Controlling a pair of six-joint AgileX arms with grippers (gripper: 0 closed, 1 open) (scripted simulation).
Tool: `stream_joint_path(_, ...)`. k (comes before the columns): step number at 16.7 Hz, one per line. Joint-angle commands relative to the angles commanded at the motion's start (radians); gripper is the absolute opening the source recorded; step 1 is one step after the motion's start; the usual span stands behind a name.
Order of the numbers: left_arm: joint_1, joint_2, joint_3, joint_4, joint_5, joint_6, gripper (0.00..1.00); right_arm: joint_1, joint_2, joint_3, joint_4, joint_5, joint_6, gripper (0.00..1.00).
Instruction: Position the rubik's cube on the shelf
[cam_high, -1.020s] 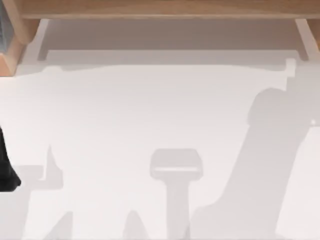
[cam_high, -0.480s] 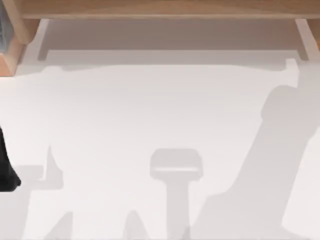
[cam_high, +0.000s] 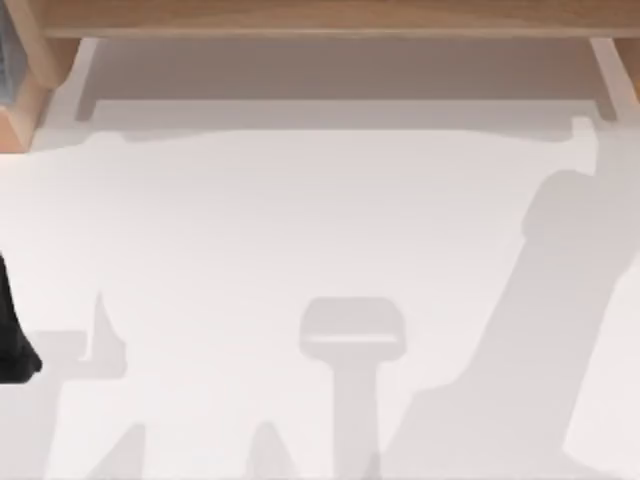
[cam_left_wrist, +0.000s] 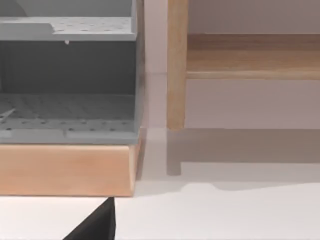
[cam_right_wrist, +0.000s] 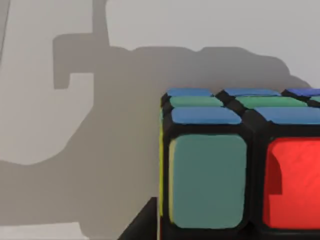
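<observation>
My left arm (cam_high: 14, 335) — a dark shape at the top view's left edge, low over the table. A black gripper part (cam_left_wrist: 97, 225) juts into the left wrist view; another black part (cam_right_wrist: 142, 225) — my right gripper's — sits just beside the cube.

The counter (cam_high: 300, 230) lies bare and open across its middle; the shelf (cam_high: 320, 18) spans the far edge, with open room beneath its board between the side supports; a grey perforated rack on a wooden block (cam_left_wrist: 67, 167) stands just beside the shelf's left support (cam_left_wrist: 176, 65).
</observation>
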Motion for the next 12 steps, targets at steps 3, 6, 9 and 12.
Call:
stream_joint_path(3, 0.0, 0.0, 0.0, 0.0, 0.0, 0.0, 1.0, 0.0, 0.0, 0.0, 0.0, 0.0, 0.0, 0.02)
stream_joint_path(6, 0.0, 0.0, 0.0, 0.0, 0.0, 0.0, 1.0, 0.0, 0.0, 0.0, 0.0, 0.0, 0.0, 0.0)
stream_joint_path(9, 0.0, 0.0, 0.0, 0.0, 0.0, 0.0, 1.0, 0.0, 0.0, 0.0, 0.0, 0.0, 0.0, 0.0)
stream_joint_path(12, 0.0, 0.0, 0.0, 0.0, 0.0, 0.0, 1.0, -0.004, -0.001, 0.001, 0.0, 0.0, 0.001, 0.0)
